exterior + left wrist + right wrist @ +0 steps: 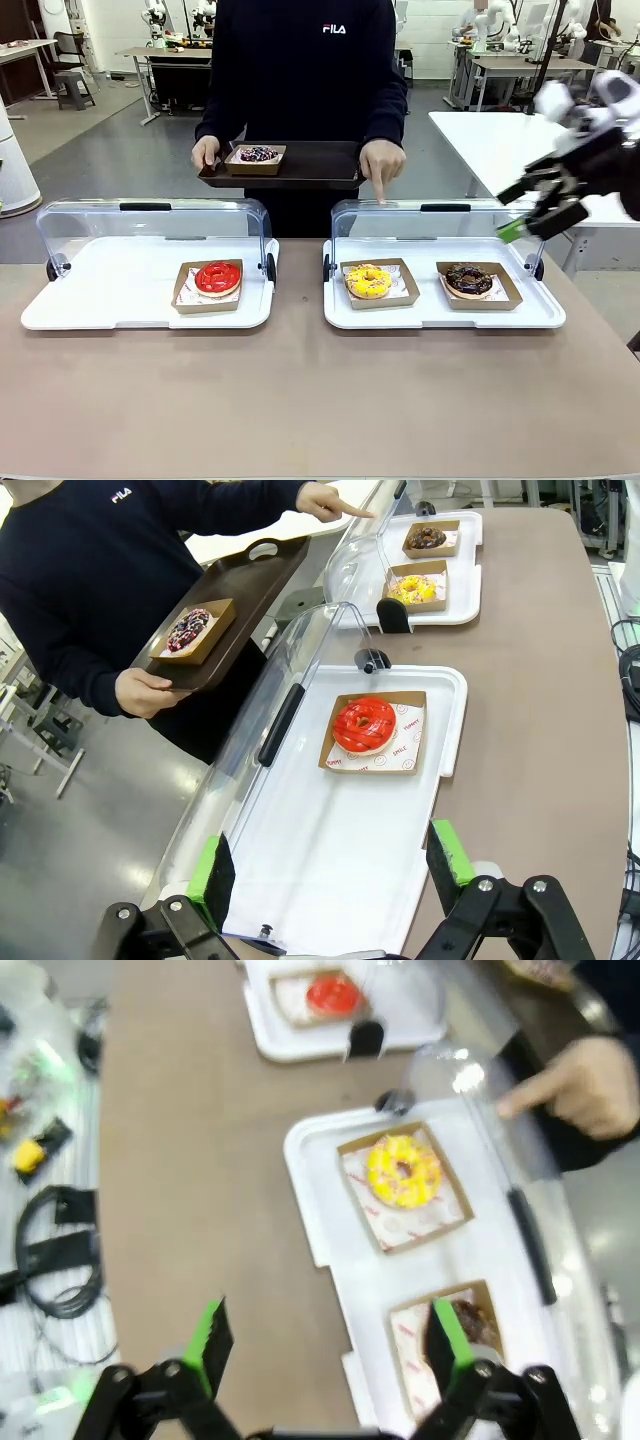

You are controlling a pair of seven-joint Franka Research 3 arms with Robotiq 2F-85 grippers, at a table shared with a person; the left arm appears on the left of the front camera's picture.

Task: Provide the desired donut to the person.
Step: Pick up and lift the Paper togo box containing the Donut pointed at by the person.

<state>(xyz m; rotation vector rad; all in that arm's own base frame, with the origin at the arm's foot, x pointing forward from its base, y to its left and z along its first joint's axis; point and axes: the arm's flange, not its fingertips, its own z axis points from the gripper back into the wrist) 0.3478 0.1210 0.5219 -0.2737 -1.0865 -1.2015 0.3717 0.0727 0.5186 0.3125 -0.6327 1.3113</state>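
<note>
Wanted: yellow donut [368,281], boxed, left spot of right tray [440,318]; person's hand [382,160] points at it. Step: approach. Right gripper [520,210] hovers far right, jaws apart, empty. Left gripper [330,865] likewise apart. Next, probably: descend, pinch box rim.

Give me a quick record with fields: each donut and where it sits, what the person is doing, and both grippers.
person: far side, holding a dark serving tray
pointing hand: finger down over the right case, apparently at the yellow donut
serving tray: one sprinkled donut
left case: lid open, red donut
right case: lid open, yellow donut, chocolate donut
left gripper: open, raised beyond the left case's left end
right gripper: open, raised near the chocolate donut's end
</note>
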